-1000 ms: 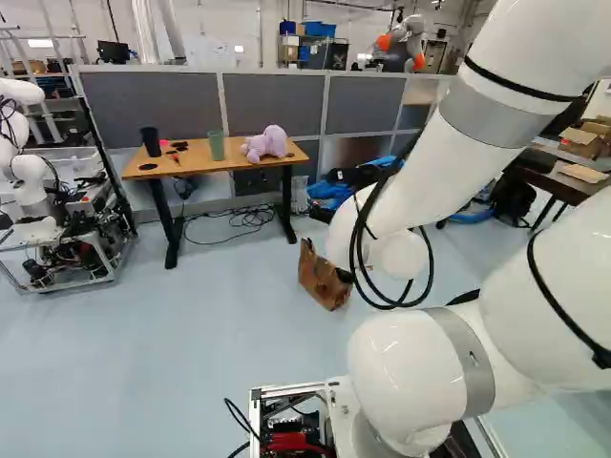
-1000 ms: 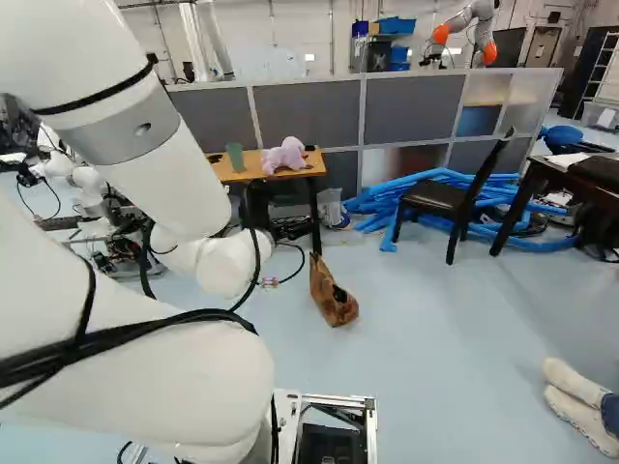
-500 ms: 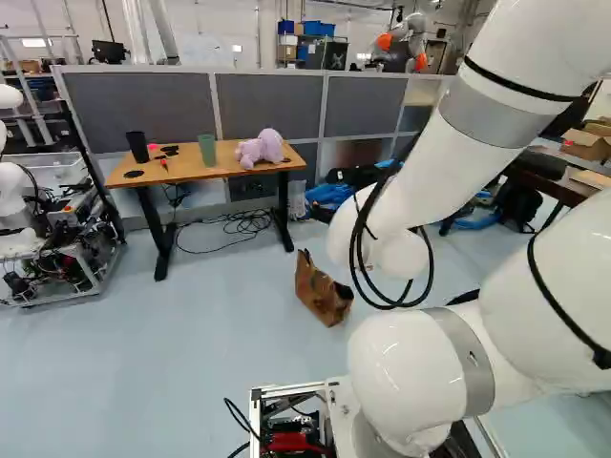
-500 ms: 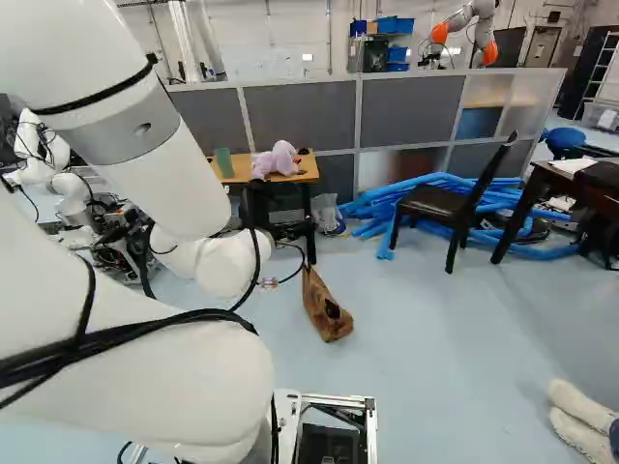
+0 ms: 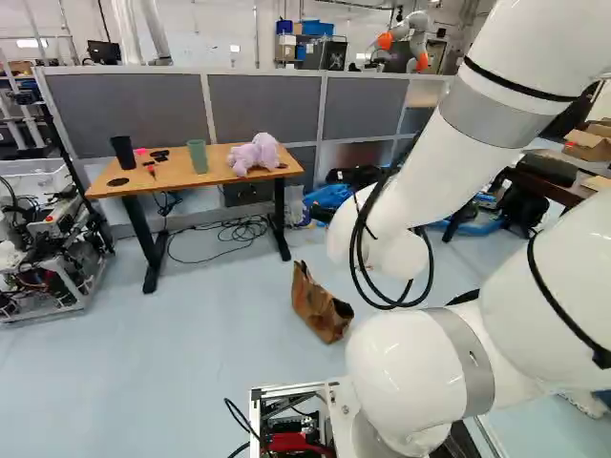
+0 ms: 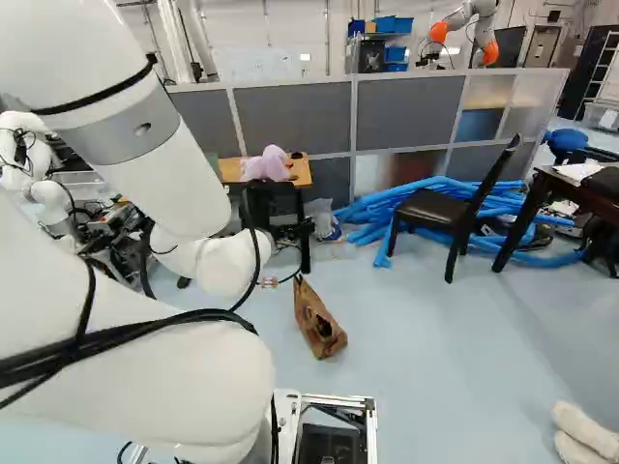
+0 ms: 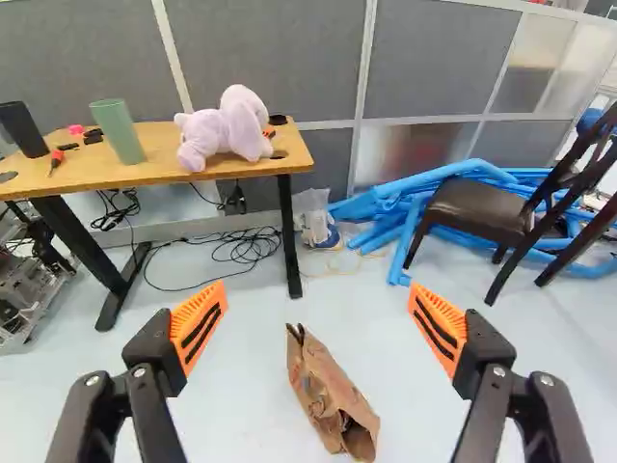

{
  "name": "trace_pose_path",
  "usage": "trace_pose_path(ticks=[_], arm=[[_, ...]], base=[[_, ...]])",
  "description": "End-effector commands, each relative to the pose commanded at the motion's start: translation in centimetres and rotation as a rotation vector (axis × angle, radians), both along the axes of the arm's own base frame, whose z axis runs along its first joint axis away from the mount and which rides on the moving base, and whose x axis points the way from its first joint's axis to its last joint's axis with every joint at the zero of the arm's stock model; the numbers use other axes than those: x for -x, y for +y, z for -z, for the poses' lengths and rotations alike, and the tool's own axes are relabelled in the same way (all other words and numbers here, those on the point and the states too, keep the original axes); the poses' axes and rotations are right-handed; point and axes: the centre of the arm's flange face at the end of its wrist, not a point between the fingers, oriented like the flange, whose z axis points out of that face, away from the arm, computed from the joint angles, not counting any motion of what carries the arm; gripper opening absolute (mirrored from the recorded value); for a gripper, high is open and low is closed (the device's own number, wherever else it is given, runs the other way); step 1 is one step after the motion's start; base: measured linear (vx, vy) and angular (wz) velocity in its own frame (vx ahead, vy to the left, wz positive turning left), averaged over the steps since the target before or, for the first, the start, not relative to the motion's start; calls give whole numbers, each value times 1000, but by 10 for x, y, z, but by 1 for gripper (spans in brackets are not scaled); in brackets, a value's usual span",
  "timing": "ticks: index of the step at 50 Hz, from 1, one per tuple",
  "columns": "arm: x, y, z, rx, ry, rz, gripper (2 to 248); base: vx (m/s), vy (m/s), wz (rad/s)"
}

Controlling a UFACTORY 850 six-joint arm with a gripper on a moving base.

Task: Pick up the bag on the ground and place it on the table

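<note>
Clearly, the gripper (image 7: 317,294) is released: its two fingers stand wide apart, orange pads (image 7: 201,326) facing each other across a broad gap. The brown paper bag (image 7: 328,395) rests on the floor (image 5: 191,382), between the fingers as the wrist view looks past them and apart from both. It looks creased, and its narrow end points toward the table (image 5: 215,174). In the left base view the bag sits just beside the white arm (image 5: 444,172) as seen from there, on the near side of the table and apart from its closest leg (image 5: 279,218).

The table has a wooden top and dark legs. On it are a black cup (image 7: 23,129), a green cup (image 7: 119,131), a small red and black tool (image 7: 58,160) and a pale purple stuffed toy (image 7: 225,130), which sits near the table's end closest to the chair (image 6: 430,211). Black cables (image 7: 246,246) lie tangled on the floor under and behind the table. Blue tubes (image 6: 372,215) are piled around the dark chair, in front of the grey partition (image 6: 406,114).
</note>
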Motion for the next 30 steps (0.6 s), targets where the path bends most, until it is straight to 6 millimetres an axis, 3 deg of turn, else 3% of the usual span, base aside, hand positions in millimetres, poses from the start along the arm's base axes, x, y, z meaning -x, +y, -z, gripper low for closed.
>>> trace_pose_path(ticks=[12, 30], arm=[[0, 0, 0, 0, 0, 0, 247], [-2, 0, 0, 0, 9, 0, 247]], base=[[138, -5, -16], [2, 0, -1]])
